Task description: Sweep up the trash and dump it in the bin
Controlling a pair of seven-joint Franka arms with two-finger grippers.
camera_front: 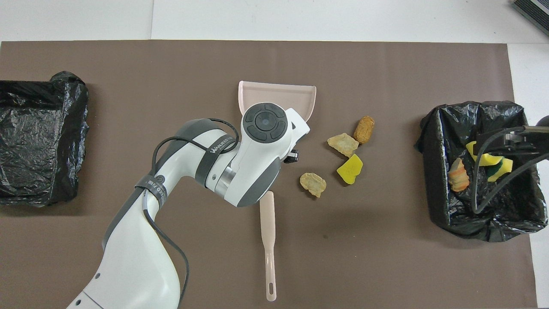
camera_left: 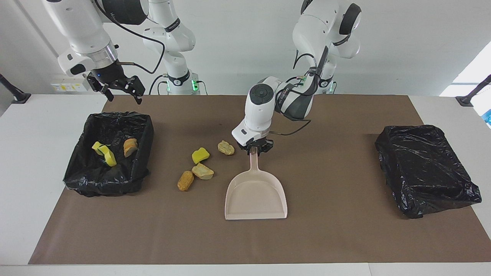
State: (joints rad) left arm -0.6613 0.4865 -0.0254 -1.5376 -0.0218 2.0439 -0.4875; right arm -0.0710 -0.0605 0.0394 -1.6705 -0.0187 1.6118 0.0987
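A pale pink dustpan [camera_left: 256, 195] lies mid-table with its handle [camera_front: 268, 231] pointing at the robots. My left gripper [camera_left: 255, 148] is shut on that handle. Several pieces of trash lie loose beside the pan toward the right arm's end: a tan lump [camera_left: 226, 147], a yellow chunk [camera_left: 200, 155], another tan piece [camera_left: 202, 171] and an orange-brown one [camera_left: 185, 180]. The black-lined bin [camera_left: 99, 184] holds yellow chunks [camera_left: 104, 152] and an orange piece [camera_left: 130, 147]. My right gripper [camera_left: 123, 96] hangs open and empty, high over the bin's rim.
A second box wrapped in black plastic [camera_left: 425, 168] sits at the left arm's end of the brown mat [camera_left: 345, 237]. White tabletop [camera_left: 30, 153] borders the mat at both ends. The left arm's bulk [camera_front: 257, 146] covers the dustpan's neck in the overhead view.
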